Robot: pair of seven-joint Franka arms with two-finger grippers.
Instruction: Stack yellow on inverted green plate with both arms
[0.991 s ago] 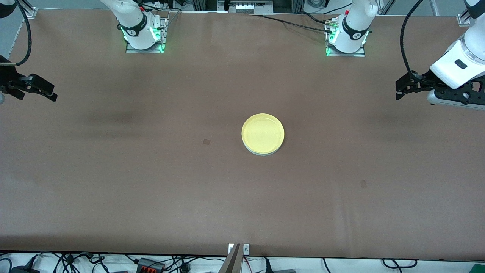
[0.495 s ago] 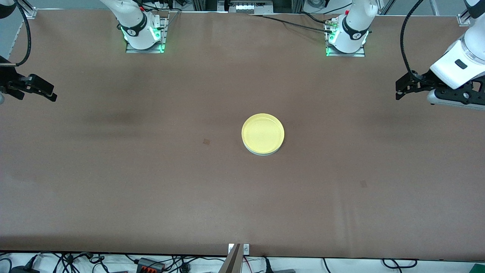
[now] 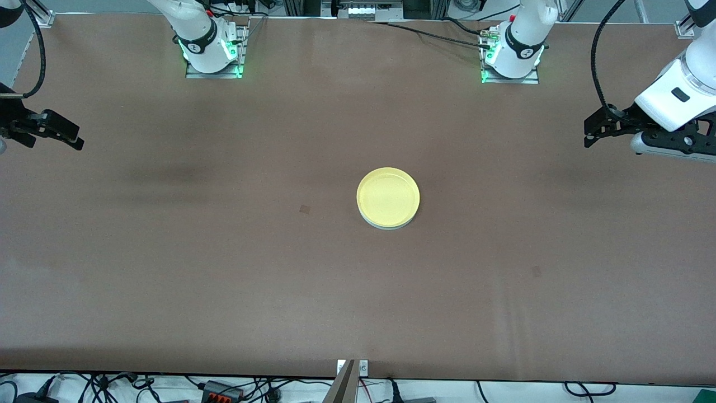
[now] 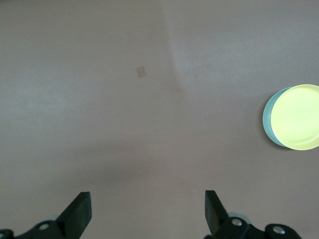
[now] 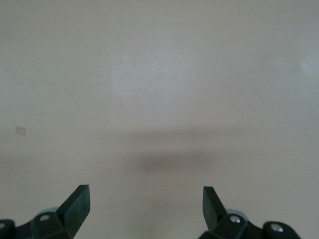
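Observation:
The yellow plate [image 3: 388,196] sits on top of the pale green plate [image 3: 386,225] in the middle of the table; only a thin crescent of the green plate's edge shows under it. In the left wrist view the yellow plate [image 4: 298,117] covers all but a rim of the green plate [image 4: 268,119]. My left gripper [image 3: 587,133] hangs open and empty above the left arm's end of the table, well away from the plates. My right gripper [image 3: 77,140] hangs open and empty above the right arm's end of the table. Both sets of fingers show spread in the wrist views [image 4: 148,211] [image 5: 145,204].
Brown table cover [image 3: 224,252] all round the stack. Two small dark marks on it [image 3: 305,209] [image 3: 536,271]. Arm bases [image 3: 212,50] [image 3: 512,56] stand along the table's edge farthest from the front camera. Cables lie past the nearest edge.

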